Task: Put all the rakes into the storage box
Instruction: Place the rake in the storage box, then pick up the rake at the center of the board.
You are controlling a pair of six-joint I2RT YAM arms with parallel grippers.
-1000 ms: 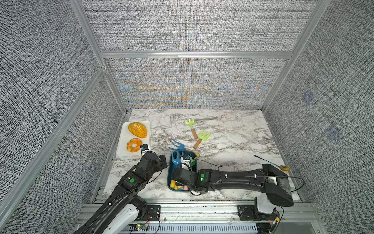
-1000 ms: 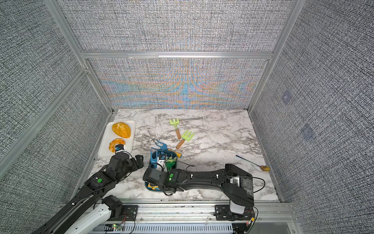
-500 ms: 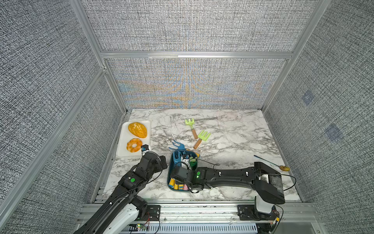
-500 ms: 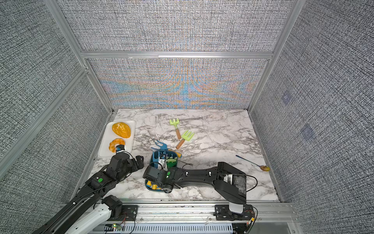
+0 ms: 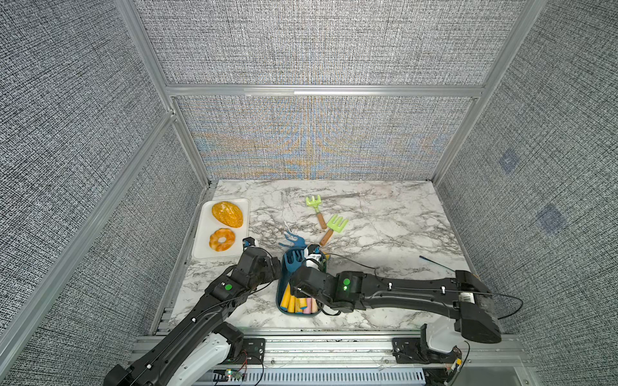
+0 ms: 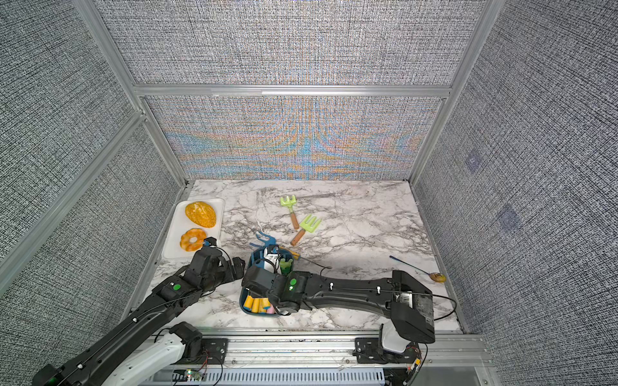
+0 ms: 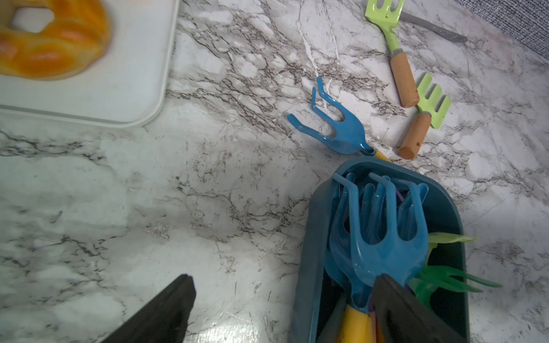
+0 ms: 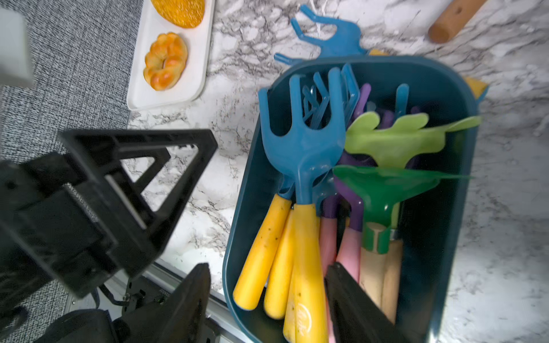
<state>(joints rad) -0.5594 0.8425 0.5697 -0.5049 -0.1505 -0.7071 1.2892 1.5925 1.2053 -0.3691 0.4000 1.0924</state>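
Looks like the release step. Shows the right pincer (image 8: 269, 268) spread wide, grasping nothing, straddling the yellow handle of a blue rake (image 8: 303, 166) lying inside the storage box (image 8: 240, 225) at the near left of the table (image 5: 384, 240), atop purple and green rakes. Shows the left pincer (image 7: 285, 279) likewise released and empty, beside the box's left wall. Next, probably: lifting the right pincer clear of the handles, then reaching for the stray blue rake (image 7: 338, 130) at the box's far rim. Reveals the box contents best in the right wrist view; hides them partly under the arm in both top views. Catches a thin blue rod (image 5: 434, 263), far right, only from above
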